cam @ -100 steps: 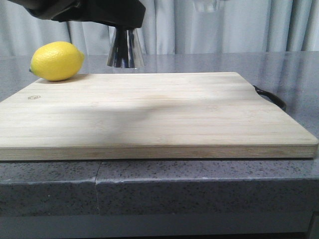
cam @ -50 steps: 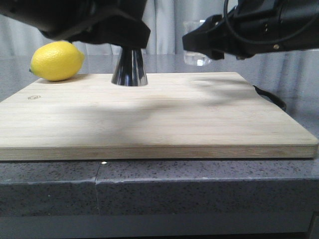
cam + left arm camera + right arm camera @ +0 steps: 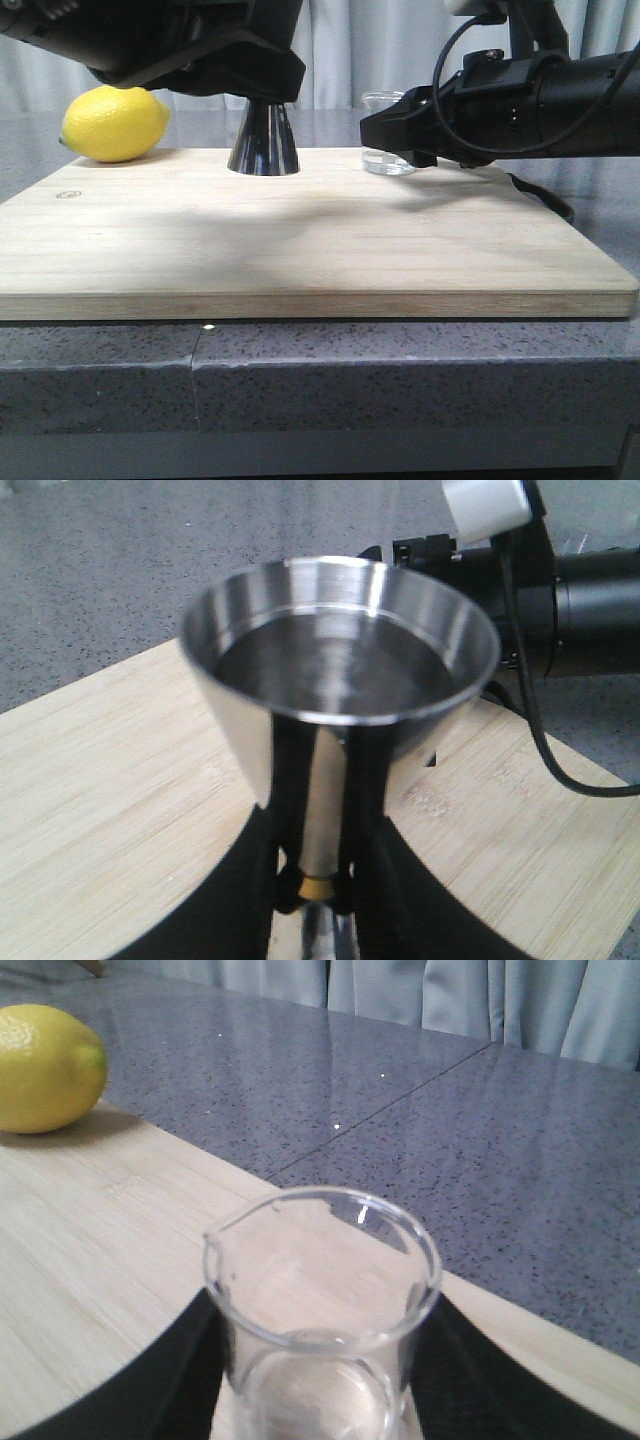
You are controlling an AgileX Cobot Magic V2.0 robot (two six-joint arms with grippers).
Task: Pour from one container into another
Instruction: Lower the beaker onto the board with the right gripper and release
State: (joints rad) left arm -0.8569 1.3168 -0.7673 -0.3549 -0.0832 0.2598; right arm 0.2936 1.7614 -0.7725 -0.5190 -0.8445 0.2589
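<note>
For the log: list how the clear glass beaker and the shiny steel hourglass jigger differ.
The clear glass beaker is transparent, the shiny steel hourglass jigger opaque and mirrored. The beaker is shorter and has a pouring lip; the jigger has a plain round rim and a gold waist band. Both stand upright on the wooden board, each between gripper fingers.

You see: jigger, polished mirror-bright steel with a gold band; beaker, clear smooth glass; board, pale matt wood, fine straight grain; counter, speckled grey stone, glossy; lemon, dimpled yellow skin; curtain, grey cloth.
</note>
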